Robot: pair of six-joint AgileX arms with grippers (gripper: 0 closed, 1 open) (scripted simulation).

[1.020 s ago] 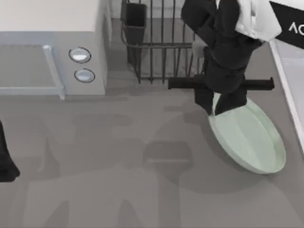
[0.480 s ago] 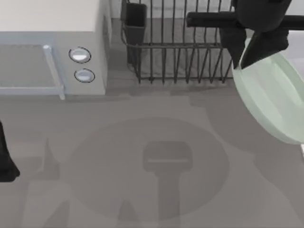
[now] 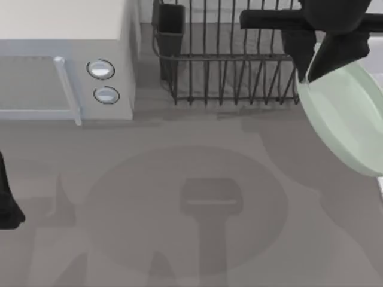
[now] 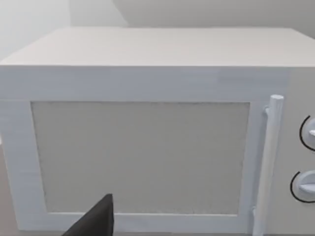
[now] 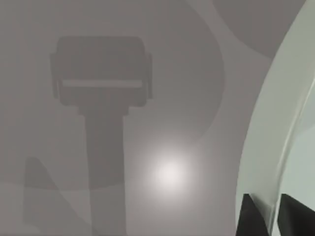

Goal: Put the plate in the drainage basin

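The pale mint-green plate [image 3: 346,119] hangs tilted in the air at the table's right side, just in front of the dish rack's right end. My right gripper [image 3: 306,79] is shut on its back-left rim, with a finger on each side of the edge. In the right wrist view the plate's rim [image 5: 268,123] curves up from between the two dark fingertips [image 5: 250,216]. A sliver of the drainage basin's white rim [image 3: 380,184] shows at the right edge below the plate; the basin itself is out of view. My left arm [image 3: 6,203] is parked at the left edge.
A black wire dish rack [image 3: 227,60] with a dark cup holder [image 3: 171,24] stands at the back centre. A white microwave [image 3: 60,66] fills the back left, and its door [image 4: 140,157] faces the left wrist camera. Shadows of the plate and arm lie on the grey table [image 3: 197,203].
The right gripper has lifted the plate off the table and carried it back and to the right, with only a small shift in the last half second. The left arm has stayed put.
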